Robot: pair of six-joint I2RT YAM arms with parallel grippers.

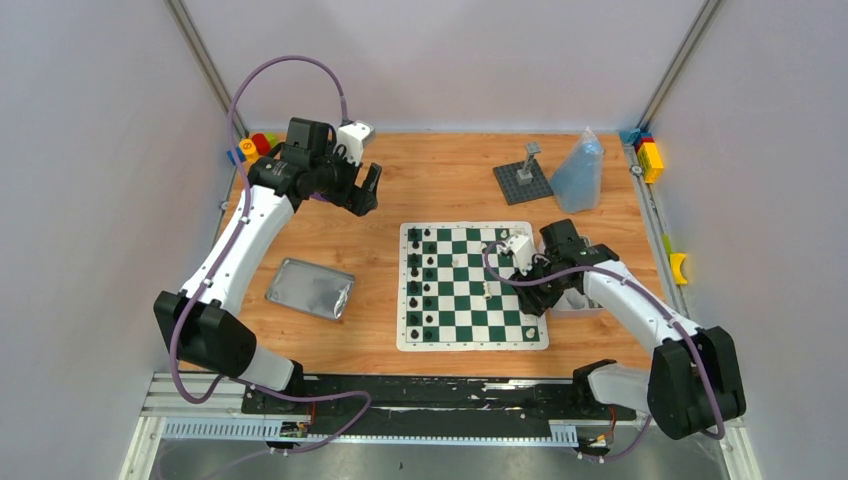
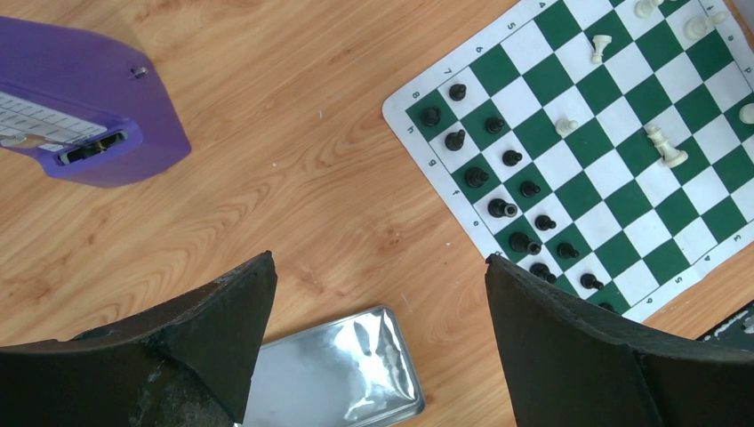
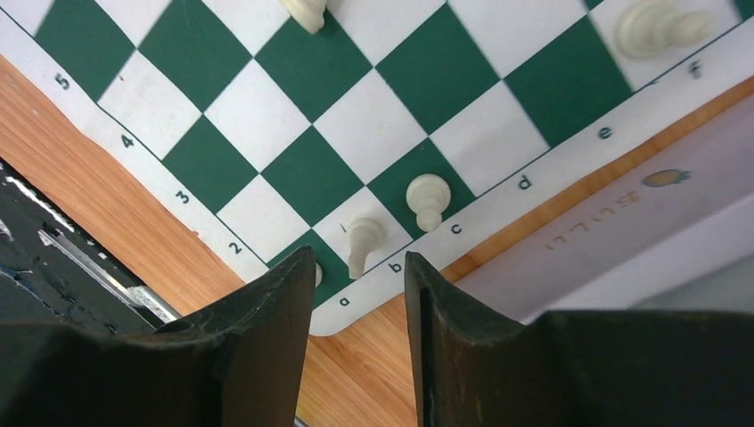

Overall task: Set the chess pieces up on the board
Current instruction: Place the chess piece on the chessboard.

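Note:
The green and white board (image 1: 470, 300) lies mid-table. Black chess pieces (image 1: 420, 285) stand in two columns along its left side and also show in the left wrist view (image 2: 511, 209). A few white pieces (image 1: 488, 291) are scattered on it, one lying down (image 2: 667, 149). My right gripper (image 1: 530, 300) hovers low over the board's near right corner, open and empty (image 3: 358, 258). White pieces stand just ahead of its fingers on b1 (image 3: 363, 240) and c1 (image 3: 428, 197); another (image 3: 317, 274) is half hidden by the left finger. My left gripper (image 1: 365, 190) is raised far left of the board, open and empty (image 2: 380, 267).
A silver tin (image 1: 310, 288) lies left of the board, below my left gripper (image 2: 338, 374). A white box (image 3: 622, 222) sits against the board's right edge. A dark studded plate with a post (image 1: 522, 180) and a blue bag (image 1: 580, 172) stand behind. Toy blocks (image 1: 650, 155) sit at the back corners.

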